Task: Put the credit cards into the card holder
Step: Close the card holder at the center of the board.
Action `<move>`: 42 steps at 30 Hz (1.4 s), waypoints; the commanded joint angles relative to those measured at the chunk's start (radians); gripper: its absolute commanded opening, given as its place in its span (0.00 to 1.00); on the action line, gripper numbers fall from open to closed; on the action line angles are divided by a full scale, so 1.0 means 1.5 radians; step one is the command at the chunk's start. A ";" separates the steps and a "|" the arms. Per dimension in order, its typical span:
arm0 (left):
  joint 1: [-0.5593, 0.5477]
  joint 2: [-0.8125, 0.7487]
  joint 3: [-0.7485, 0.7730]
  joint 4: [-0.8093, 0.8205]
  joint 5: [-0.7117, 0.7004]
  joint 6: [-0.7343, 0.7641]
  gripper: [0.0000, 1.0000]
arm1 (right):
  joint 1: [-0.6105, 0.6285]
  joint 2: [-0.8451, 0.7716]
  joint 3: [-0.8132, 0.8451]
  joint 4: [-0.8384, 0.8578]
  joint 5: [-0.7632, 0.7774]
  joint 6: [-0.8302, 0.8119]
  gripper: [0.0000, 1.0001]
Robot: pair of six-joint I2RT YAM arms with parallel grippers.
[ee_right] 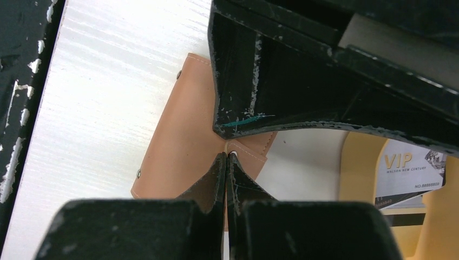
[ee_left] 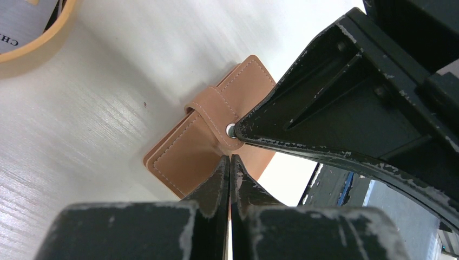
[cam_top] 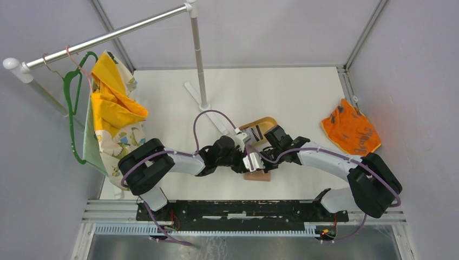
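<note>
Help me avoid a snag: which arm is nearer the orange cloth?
Right. The right arm runs close beside the orange cloth; the left arm lies far off, on the opposite side.

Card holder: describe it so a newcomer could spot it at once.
On the white table, find the tan oval tray at its centre. Nearer the front edge lies the card holder: flat, reddish-brown stitched leather with a snap tab, unlike the rimmed tray.
</note>
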 commanded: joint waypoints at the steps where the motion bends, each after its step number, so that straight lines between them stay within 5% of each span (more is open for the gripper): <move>1: -0.002 0.001 -0.004 -0.009 -0.022 0.008 0.02 | 0.018 -0.005 -0.031 -0.080 -0.007 -0.018 0.00; 33: 0.000 -0.017 0.003 0.000 -0.004 -0.008 0.02 | 0.079 -0.037 -0.114 -0.074 0.077 -0.027 0.00; 38: 0.001 -0.054 0.003 -0.005 0.001 -0.012 0.04 | 0.058 -0.097 -0.100 -0.024 0.042 0.019 0.45; 42: 0.000 -0.112 0.006 -0.036 -0.026 0.002 0.13 | -0.007 -0.139 -0.053 -0.061 -0.050 0.011 0.57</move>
